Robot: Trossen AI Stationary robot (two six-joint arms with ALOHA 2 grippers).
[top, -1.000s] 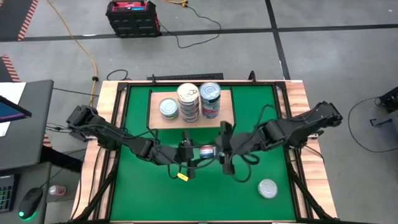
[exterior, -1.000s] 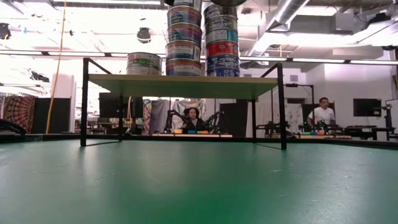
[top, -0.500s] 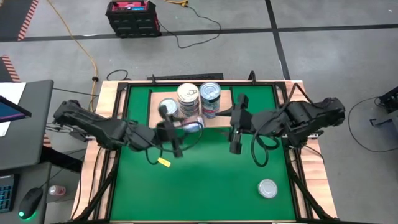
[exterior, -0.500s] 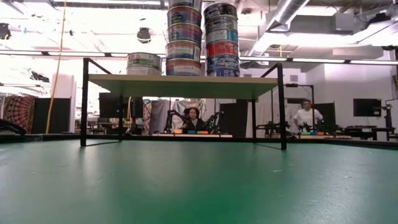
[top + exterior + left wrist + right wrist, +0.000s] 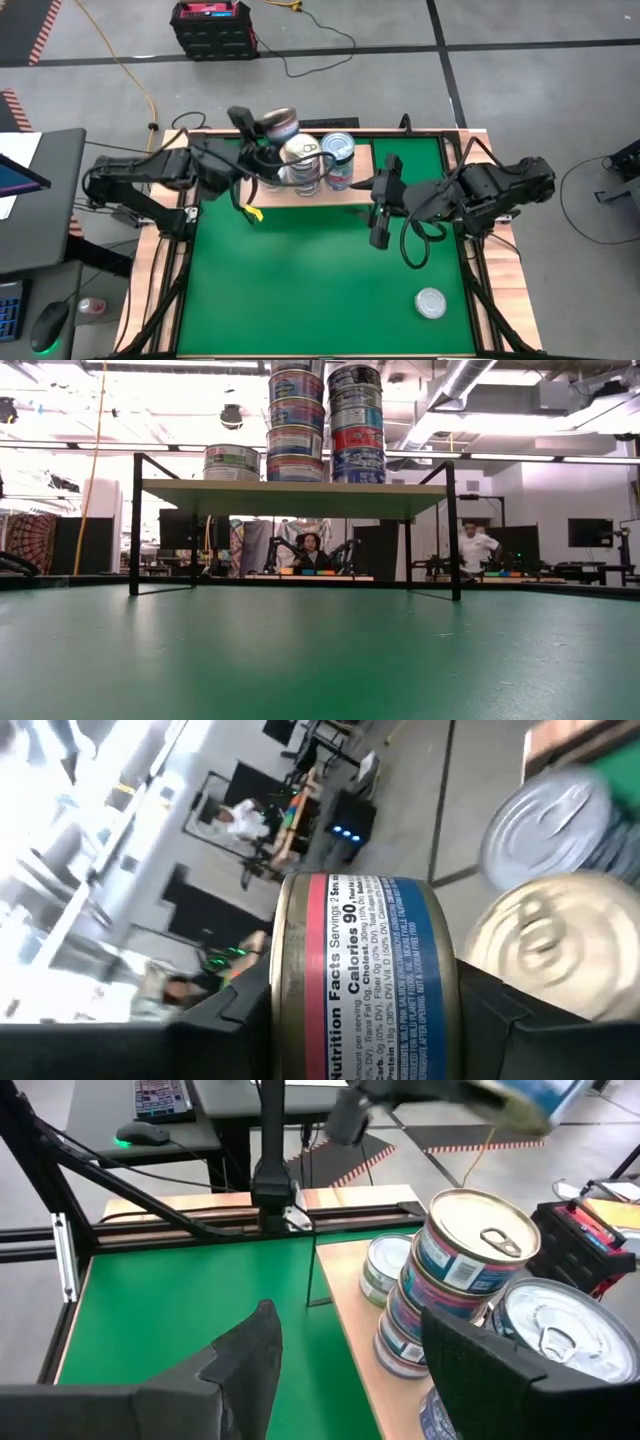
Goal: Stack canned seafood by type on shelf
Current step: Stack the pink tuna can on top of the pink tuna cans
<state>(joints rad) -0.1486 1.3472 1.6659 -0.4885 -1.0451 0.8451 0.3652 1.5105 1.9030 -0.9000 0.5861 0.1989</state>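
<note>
Behind, two tall can stacks (image 5: pixel 325 420) crowd the shelf (image 5: pixel 295 498).

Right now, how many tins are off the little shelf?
2: a held tin in the left gripper above the shelf, and a loose tin on the green table, front right. Others may be hidden.

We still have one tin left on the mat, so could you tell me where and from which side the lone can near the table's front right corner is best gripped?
Grip the lone can across its round side wall, coming straight down from above. It lies flat with its silver lid up and bare mat around it, so the fingers can probably straddle it freely. The open right gripper is the nearer one; the left gripper is shut on a can.
</note>
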